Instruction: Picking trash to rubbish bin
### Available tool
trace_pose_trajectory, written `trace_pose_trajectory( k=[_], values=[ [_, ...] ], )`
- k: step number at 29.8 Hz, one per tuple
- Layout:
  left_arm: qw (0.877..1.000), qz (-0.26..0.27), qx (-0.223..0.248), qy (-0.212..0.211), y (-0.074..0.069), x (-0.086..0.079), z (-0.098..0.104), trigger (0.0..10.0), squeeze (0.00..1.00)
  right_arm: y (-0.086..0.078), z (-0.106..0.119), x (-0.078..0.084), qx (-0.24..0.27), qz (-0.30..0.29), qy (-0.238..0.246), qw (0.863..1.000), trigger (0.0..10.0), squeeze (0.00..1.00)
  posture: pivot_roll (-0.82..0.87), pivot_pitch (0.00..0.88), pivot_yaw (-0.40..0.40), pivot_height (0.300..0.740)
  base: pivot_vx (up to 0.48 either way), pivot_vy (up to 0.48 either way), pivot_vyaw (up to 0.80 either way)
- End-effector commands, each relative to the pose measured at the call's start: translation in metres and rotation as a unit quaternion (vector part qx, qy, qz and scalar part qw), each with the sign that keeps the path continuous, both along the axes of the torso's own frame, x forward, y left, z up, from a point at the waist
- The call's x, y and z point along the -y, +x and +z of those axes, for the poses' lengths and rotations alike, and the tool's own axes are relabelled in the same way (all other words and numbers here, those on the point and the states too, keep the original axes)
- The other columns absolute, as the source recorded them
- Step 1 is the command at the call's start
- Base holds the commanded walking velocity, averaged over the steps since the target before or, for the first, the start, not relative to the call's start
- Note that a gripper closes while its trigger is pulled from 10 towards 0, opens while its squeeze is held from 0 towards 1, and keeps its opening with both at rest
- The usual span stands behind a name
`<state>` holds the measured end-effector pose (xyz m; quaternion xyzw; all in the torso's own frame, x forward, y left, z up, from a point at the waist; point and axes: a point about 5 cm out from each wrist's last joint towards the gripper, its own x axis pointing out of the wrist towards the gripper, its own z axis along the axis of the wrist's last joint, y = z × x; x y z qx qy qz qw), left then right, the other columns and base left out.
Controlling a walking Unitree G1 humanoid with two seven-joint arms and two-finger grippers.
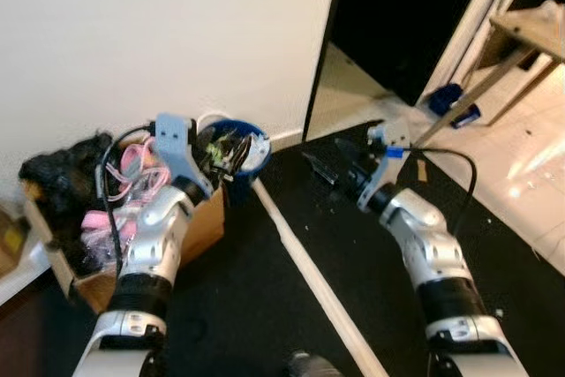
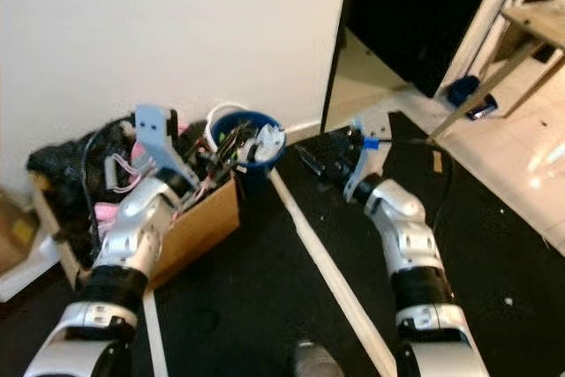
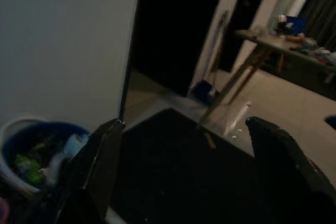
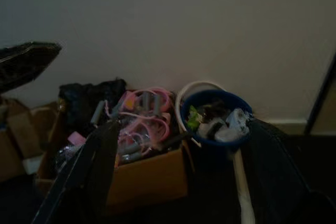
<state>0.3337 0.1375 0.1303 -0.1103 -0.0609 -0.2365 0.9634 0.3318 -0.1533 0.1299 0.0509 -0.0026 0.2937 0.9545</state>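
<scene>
A blue rubbish bin [image 1: 252, 158] stands against the white wall, full of mixed trash with a white crumpled piece on top. It also shows as the bin [image 3: 31, 148] and the bin [image 4: 214, 121] in the two wrist views. My left gripper [image 1: 214, 153] hangs in the air well short of the bin, open, with nothing between its fingers [image 3: 102, 166]. My right gripper [image 1: 334, 170] is high over the black floor to the right of the bin. It points toward the bin, open and empty, with its fingers [image 4: 273, 156] spread wide.
A cardboard box [image 1: 201, 227] of pink cables sits left of the bin, with a black bag [image 1: 62, 174] behind it. A white strip [image 1: 309, 271] crosses the black mat. A dark doorway, a wooden table [image 1: 530, 28] and a blue object [image 1: 446, 97] lie to the right.
</scene>
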Motion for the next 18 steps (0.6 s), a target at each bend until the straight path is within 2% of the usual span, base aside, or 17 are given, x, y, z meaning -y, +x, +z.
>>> trace_pose_trajectory(
  k=[1,18],
  values=[
    [1.0,-0.006,-0.004,0.002,0.0002,0.0018,-0.0011,10.0,0.0,0.0009,0.0017,0.002,0.001,-0.002,-0.002,1.0,10.0,0.0,-0.05,0.0,-0.008,0.74,0.0,0.0,-0.8],
    [1.0,-0.01,-0.001,0.002,-0.0003,0.0021,-0.0006,10.0,0.0,0.0009,0.0017,0.002,0.001,-0.002,-0.002,1.0,10.0,0.0,-0.05,0.0,-0.009,0.74,0.0,0.0,-0.8]
  ],
)
